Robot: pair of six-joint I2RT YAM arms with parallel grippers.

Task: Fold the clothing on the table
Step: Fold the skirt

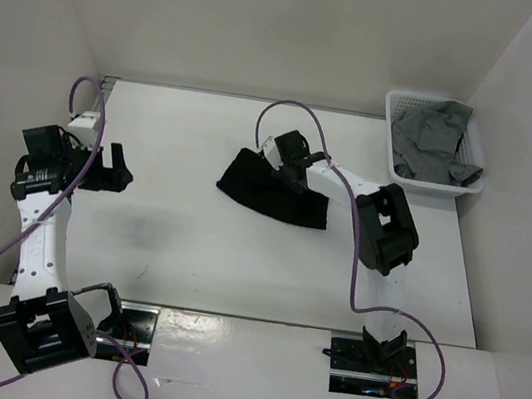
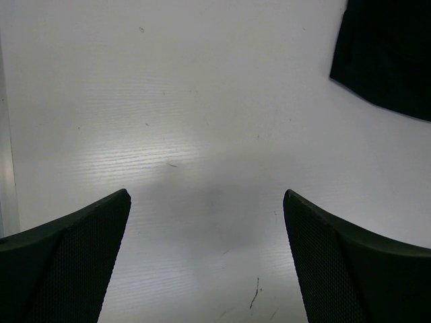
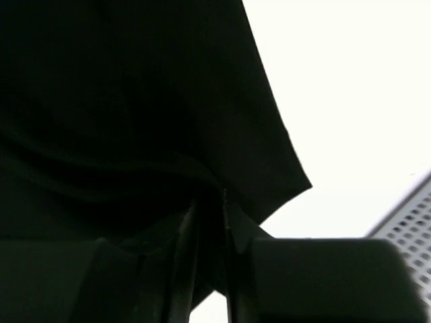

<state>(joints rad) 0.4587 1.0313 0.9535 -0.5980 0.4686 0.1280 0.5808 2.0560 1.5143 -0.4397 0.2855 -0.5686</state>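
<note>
Right gripper (image 3: pixel 209 202): jaws nearly closed, pinching a fold of the clothing (image 3: pixel 135 101). Left gripper (image 2: pixel 205 196): jaws fully spread, empty, above the table (image 2: pixel 168 101).

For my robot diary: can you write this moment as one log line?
left tool: open, over table | right tool: shut on clothing | clothing: rumpled, mid-table

The clothing (image 1: pixel 271 196) lies on the table (image 1: pixel 235 266) — basket (image 1: pixel 428 188) with garment (image 1: pixel 433 140) far right.
</note>
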